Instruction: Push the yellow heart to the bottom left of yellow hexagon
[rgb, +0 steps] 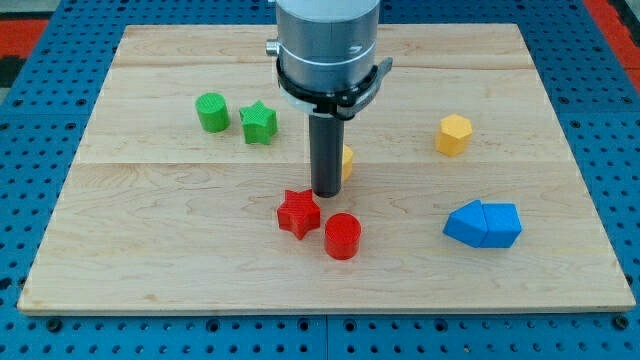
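Desk (150, 250) of pale wood on a blue perforated base. At the view's left lie a green cylinder (211, 112) and, just beside it on its right, a green star (258, 122), the two near but apart. Toward the centre, a red star (298, 212) sits nearly touching a red cylinder (342, 236), which lies to its lower right. The arm's dark rod descends at mid-view; my tip (327, 193) stands just above the red star's upper right point. The arm carries no claw, so no wide, narrow or holding state can be told. A small yellow block (347, 161), the yellow heart by its colour though its shape is mostly hidden, shows only as a sliver against the rod's right side, just above my tip; whether they touch cannot be told. Farther right, well apart, stands the yellow hexagon (453, 134), up and to the right of the hidden block. Below it, near the view's lower right, two blue blocks (483, 224) lie pressed together.
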